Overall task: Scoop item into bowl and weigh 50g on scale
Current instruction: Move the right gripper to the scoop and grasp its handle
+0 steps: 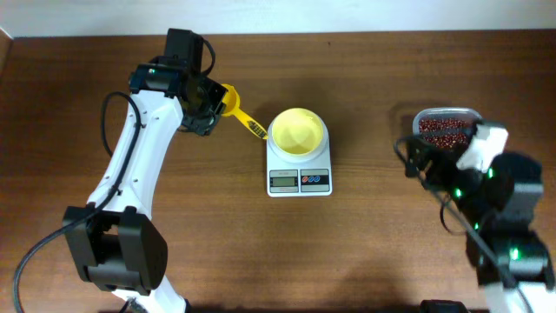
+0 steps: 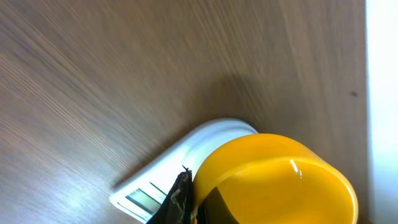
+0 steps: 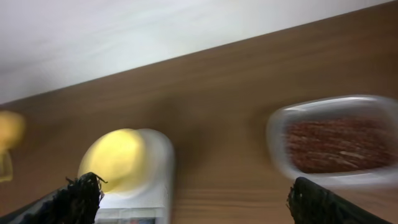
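Observation:
The pale-yellow bowl point(image 1: 298, 132) stands empty on the white scale point(image 1: 300, 180) at the table's middle. The beans point(image 1: 445, 130) lie in a clear plastic container point(image 1: 419, 116) at the far right. My left gripper point(image 1: 211, 99) is shut on a small yellow scoop point(image 1: 241, 113), left of the scale and above the table. In the left wrist view the scoop point(image 2: 280, 177) fills the lower right beside my finger point(image 2: 199, 208), with the scale point(image 2: 205, 140) behind it and no beans showing. My right gripper point(image 1: 415, 159) point(image 3: 202, 205) is open and empty, beside the container point(image 3: 277, 140), facing the bowl point(image 3: 118, 158).
The wooden table's back edge meets a white wall point(image 3: 155, 31). The right arm's cables point(image 1: 447, 209) hang near the container. The left arm's base point(image 1: 195, 310) stands at the front left.

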